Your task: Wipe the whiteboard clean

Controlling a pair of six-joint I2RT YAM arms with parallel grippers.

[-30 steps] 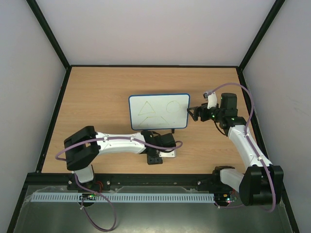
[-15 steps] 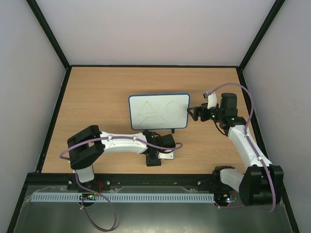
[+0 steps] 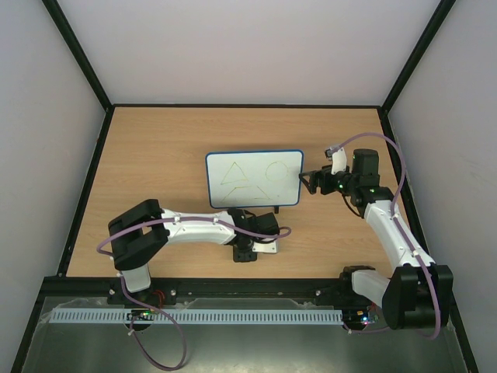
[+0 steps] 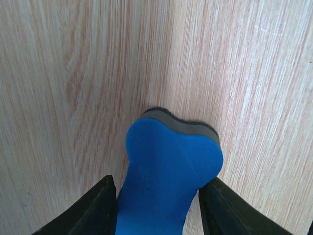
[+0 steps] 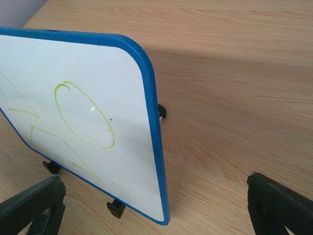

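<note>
Left fingers (image 4: 100, 208) were closing on the blue eraser (image 4: 168, 169) on the tabletop (image 4: 73, 73); right fingers (image 5: 34, 205) gaped wide beside the whiteboard (image 5: 73, 117)

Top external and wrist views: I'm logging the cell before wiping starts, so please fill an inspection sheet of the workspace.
Surface: light wood-grain table, no marks seen.
Job's things: blue-rimmed white rectangular whiteboard, propped on black feet; yellow-green triangles and oval not yet erased.
Clutter: nothing seen.
Grippers: left pincer closing on blue foam eraser; right pincer open at the board's right edge, not gripping.
Cables: purple cables, looped, clear of the board.
Surroundings: pale walls, black frame.
</note>
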